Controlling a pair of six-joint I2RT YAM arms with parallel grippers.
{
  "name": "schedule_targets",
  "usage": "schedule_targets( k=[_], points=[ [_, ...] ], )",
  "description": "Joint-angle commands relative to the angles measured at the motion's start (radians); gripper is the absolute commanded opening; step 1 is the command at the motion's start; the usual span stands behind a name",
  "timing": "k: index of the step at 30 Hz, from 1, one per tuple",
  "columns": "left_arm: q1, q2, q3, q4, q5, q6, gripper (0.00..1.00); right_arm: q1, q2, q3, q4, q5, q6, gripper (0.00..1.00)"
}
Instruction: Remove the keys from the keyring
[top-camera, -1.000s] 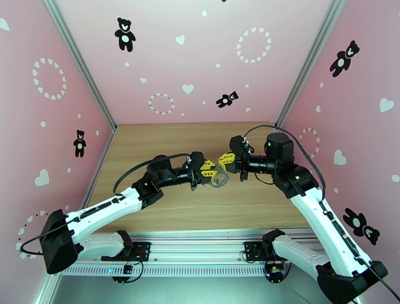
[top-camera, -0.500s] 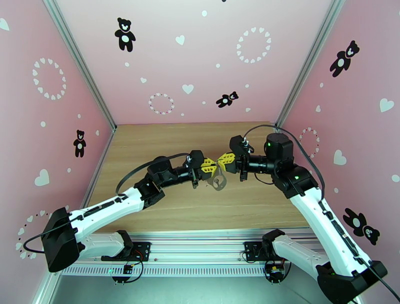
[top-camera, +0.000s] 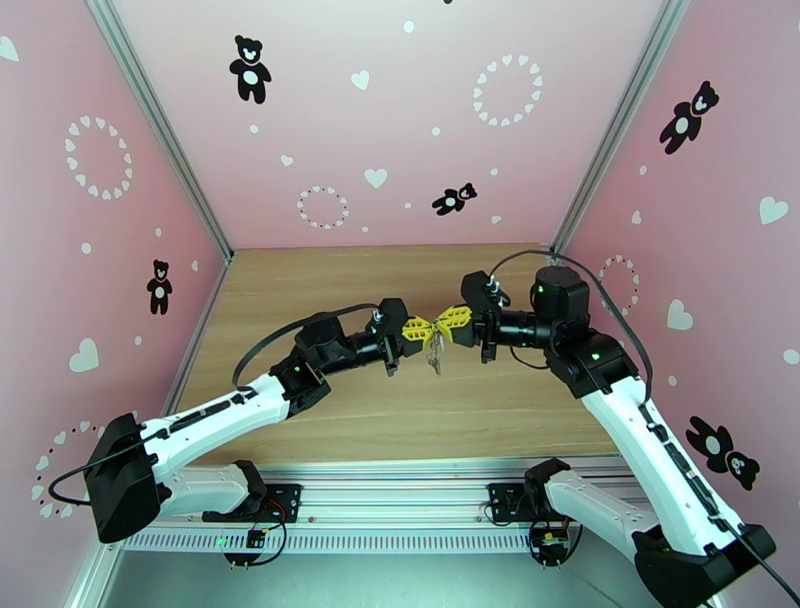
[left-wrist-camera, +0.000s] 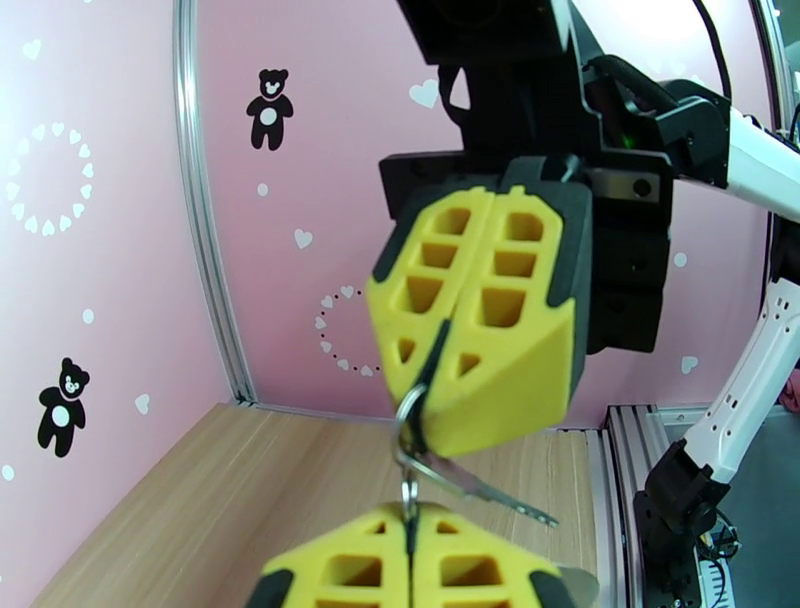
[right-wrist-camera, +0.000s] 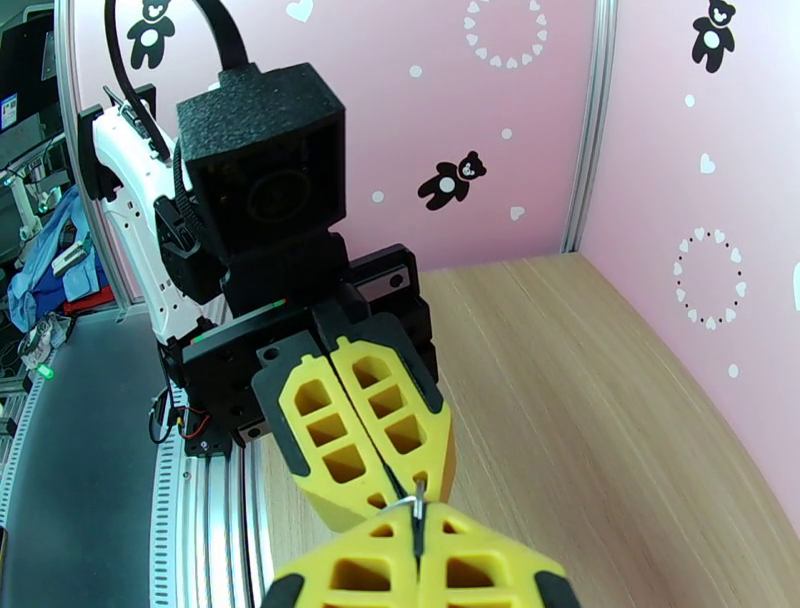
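the left gripper (top-camera: 423, 331) reaches in from the left and the right gripper (top-camera: 444, 324) from the right; their tips meet above the middle of the table (top-camera: 330, 280). the keyring (top-camera: 434, 350) sits between the tips, pinched from both sides, and hangs just below them, clear of the table. one of the keys (left-wrist-camera: 482, 489) juts sideways under the right gripper's tips.
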Motion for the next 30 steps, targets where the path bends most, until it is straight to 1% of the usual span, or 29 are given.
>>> schedule_targets(
  k=[1, 7, 14, 18, 21, 23, 26, 30],
  points=[
    [-0.004, 0.002, 0.049, -0.022, -0.022, -0.041, 0.03, 0.022, -0.011, 0.032, -0.045, 0.012, -0.044, 0.00],
    [-0.004, 0.001, 0.109, -0.112, -0.078, -0.052, 0.02, 0.116, 0.027, 0.061, -0.140, 0.106, -0.124, 0.00],
    [-0.001, -0.018, 0.147, -0.157, -0.107, -0.090, 0.05, 0.147, 0.059, 0.058, -0.170, 0.161, -0.155, 0.00],
    [0.000, -0.035, 0.115, -0.150, -0.118, -0.082, 0.15, 0.139, 0.057, 0.063, -0.117, 0.165, -0.122, 0.00],
    [0.001, -0.051, 0.075, -0.133, -0.106, -0.058, 0.24, 0.093, 0.070, 0.069, -0.073, 0.113, -0.066, 0.00],
    [0.001, -0.065, 0.048, -0.125, -0.097, -0.035, 0.27, 0.058, 0.071, 0.067, -0.046, 0.069, -0.031, 0.00],
    [0.002, -0.078, 0.037, -0.168, -0.095, 0.021, 0.32, 0.029, 0.064, 0.056, -0.016, 0.017, -0.005, 0.00],
    [0.002, -0.090, 0.012, -0.190, -0.037, 0.118, 0.37, -0.014, 0.066, 0.048, -0.010, -0.071, 0.020, 0.00]
  ],
)
